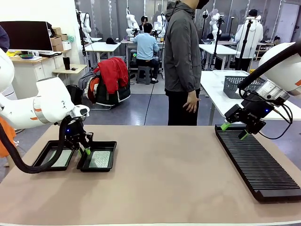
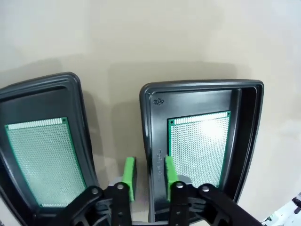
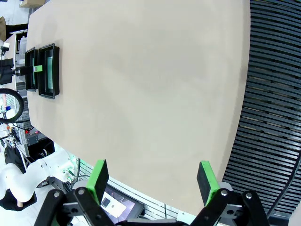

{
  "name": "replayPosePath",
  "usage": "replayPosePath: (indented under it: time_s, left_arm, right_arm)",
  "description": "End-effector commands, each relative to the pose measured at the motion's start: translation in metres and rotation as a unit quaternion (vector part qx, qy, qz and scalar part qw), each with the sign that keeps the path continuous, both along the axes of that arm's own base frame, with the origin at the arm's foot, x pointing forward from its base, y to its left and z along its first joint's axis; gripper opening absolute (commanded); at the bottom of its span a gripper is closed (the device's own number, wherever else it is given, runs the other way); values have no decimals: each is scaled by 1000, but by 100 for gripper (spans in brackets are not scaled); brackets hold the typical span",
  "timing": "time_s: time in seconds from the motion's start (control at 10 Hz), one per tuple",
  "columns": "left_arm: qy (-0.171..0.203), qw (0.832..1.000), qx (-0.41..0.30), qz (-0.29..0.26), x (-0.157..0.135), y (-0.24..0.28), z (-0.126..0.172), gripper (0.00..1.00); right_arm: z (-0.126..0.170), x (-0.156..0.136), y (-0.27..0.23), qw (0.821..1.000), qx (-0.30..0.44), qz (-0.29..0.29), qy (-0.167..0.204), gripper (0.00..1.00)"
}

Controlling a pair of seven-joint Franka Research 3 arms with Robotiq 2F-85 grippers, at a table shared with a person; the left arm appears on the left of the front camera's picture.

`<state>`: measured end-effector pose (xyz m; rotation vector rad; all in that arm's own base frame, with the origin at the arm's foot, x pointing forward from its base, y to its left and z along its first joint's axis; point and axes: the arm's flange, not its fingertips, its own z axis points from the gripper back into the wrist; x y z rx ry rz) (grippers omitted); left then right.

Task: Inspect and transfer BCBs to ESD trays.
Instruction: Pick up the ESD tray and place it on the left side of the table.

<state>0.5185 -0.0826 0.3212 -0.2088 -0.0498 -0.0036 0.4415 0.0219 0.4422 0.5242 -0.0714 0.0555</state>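
Green pads of the left gripper (image 2: pixel 148 181) sit nearest, parted narrowly and straddling the left rim of the second ESD tray (image 2: pixel 249 117), gripping nothing. One BCB (image 2: pixel 200 148) lies flat on that tray's floor, just under the inner pad; another BCB (image 2: pixel 40 162) lies flat in the first ESD tray (image 2: pixel 70 94) alongside. Here's the danger: if the wrist lifts at a slant, a pad could catch the rim and drag or tip the tray, sliding its board. Over at the ribbed rack (image 1: pixel 256 162), the right gripper (image 1: pixel 233 130) hangs wide and empty, so nothing there can drop.
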Motion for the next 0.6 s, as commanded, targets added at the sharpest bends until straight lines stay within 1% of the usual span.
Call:
replayPosePath:
  time_s: [0.0,0.1,0.2,0.3,0.4,0.5]
  left_arm:
    - [6,1000,27,-1,-2,-6,22,45]
    - [7,999,43,-4,-5,-10,33,70]
    - [10,998,56,-7,-8,-14,44,64]
    - [15,997,68,-13,-13,-17,54,88]
    - [16,996,81,-18,-16,-19,64,82]
    - [23,995,99,-19,-21,-21,73,100]
  right_arm:
    - [1,-1,2,1000,-3,-10,4,100]
    - [1,-1,2,1000,-3,-10,4,100]
    - [1,-1,2,1000,-3,-10,4,100]
    - [1,-1,2,1000,-3,-10,4,100]
    - [1,-1,2,1000,-3,-10,4,100]
    - [1,-1,2,1000,-3,-10,4,100]
